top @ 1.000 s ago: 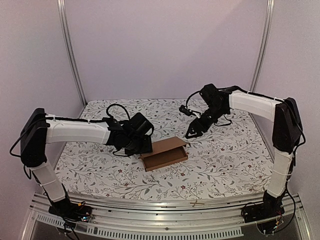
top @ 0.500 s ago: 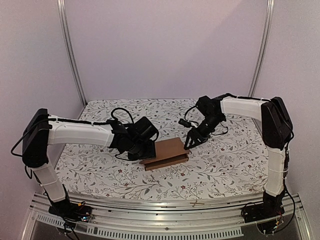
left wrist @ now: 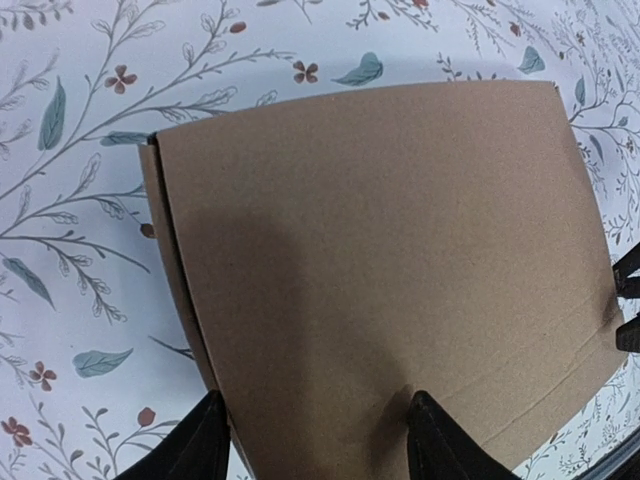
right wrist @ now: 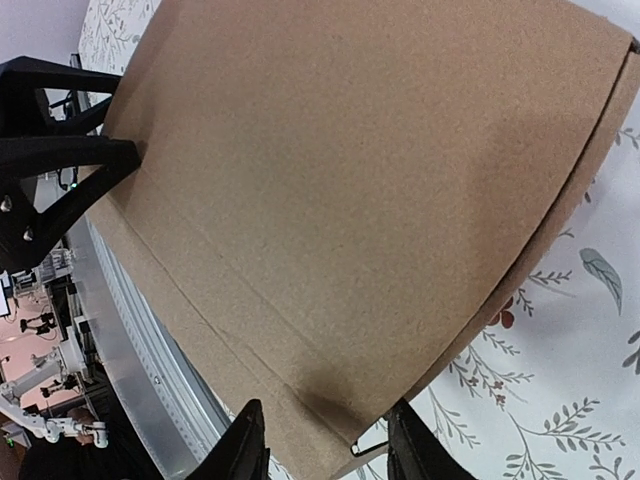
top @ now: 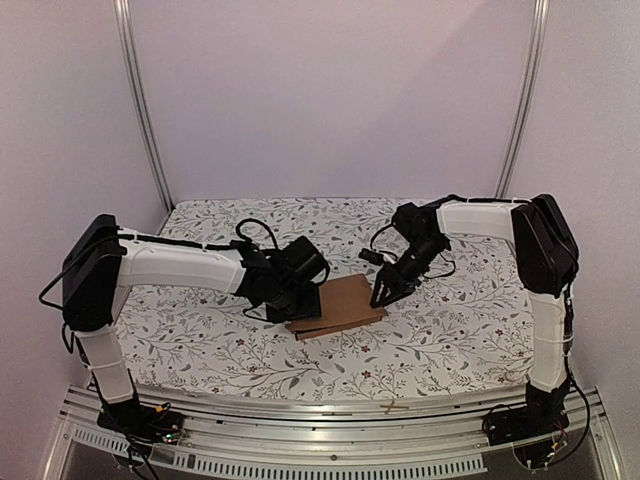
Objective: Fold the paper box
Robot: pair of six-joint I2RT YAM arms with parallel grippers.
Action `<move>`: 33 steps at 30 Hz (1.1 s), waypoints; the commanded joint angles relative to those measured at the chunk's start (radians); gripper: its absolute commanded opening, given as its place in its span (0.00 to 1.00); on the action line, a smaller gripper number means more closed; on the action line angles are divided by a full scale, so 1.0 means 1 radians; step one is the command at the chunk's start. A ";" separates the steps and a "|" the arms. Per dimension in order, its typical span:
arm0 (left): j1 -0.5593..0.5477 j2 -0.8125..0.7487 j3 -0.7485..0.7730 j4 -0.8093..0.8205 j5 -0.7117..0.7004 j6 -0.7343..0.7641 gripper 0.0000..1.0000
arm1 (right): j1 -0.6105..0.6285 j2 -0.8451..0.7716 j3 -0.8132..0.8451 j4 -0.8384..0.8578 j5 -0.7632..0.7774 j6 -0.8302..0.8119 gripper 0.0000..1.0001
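Brown paper box lies flat, lengthwise left-to-right.

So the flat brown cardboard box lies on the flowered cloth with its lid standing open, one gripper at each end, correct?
Not quite: the lid is not standing open, it lies shut. The top external view shows the flat brown cardboard box closed on the flowered cloth, with the left gripper and the right gripper at its ends.
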 commanded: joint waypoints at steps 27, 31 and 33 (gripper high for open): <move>-0.031 -0.046 -0.038 -0.091 0.143 -0.029 0.63 | -0.002 -0.005 -0.032 0.004 -0.087 0.026 0.40; -0.046 -0.047 -0.040 -0.119 0.139 -0.035 0.63 | -0.002 -0.005 -0.035 0.009 -0.075 0.025 0.40; -0.051 -0.056 -0.042 -0.139 0.131 -0.038 0.65 | -0.002 -0.001 -0.034 0.010 -0.056 0.025 0.41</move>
